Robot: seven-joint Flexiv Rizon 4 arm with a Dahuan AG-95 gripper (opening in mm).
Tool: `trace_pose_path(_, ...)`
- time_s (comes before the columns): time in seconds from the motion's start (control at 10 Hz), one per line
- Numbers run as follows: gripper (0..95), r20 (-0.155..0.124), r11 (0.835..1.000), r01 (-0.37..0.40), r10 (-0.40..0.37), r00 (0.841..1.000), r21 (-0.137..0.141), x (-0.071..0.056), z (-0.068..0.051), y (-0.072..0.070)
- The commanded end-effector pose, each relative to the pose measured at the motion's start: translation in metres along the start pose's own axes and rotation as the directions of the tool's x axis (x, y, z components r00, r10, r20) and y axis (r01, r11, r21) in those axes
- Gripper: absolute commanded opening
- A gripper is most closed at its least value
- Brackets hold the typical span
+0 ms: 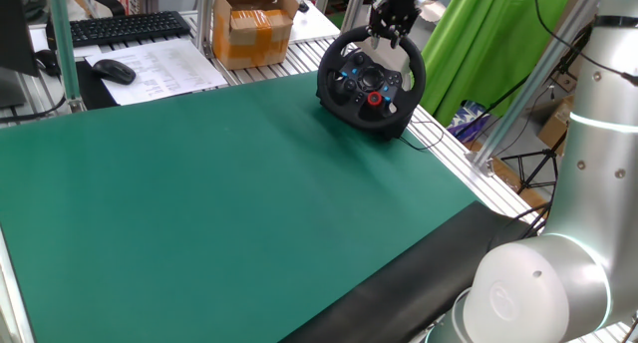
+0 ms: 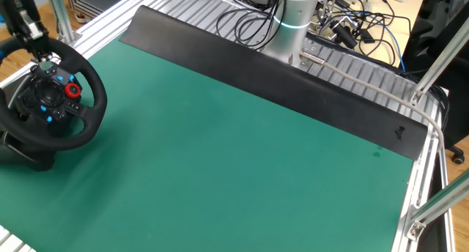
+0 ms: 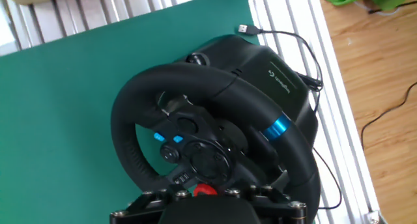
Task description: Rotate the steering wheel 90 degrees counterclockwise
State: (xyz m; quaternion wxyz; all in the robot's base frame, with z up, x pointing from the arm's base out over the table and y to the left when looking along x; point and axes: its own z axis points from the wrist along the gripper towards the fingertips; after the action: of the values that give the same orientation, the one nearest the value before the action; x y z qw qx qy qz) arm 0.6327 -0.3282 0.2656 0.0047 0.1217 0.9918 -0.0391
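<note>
the steering wheel [image 1: 372, 82] sits at the far corner of the green surface [image 1: 219, 203], tilted on its black base. the claw [image 1: 392, 22] hangs at its top rim; whether it grips, i cannot tell. the base's logo is too small to read.

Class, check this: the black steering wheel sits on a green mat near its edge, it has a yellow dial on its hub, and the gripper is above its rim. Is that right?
One detail is wrong: the dial on the steering wheel is red, not yellow, as both fixed views show. The rest holds: the wheel sits near the edge of the green mat, with the gripper above its rim.
</note>
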Motion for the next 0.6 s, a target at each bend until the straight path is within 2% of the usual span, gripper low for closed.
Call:
trace_pose_path(0.1,57.0,0.005,0.997,0.070,-0.070,0.998,0.034,-0.002,-0.007,-0.003)
trace_pose_path(0.4,57.0,0.003,0.991,0.118,-0.118,0.993,0.065,-0.006,-0.017,-0.011)
trace_pose_path(0.6,57.0,-0.001,0.986,0.153,-0.153,0.988,0.066,-0.014,-0.021,-0.020)
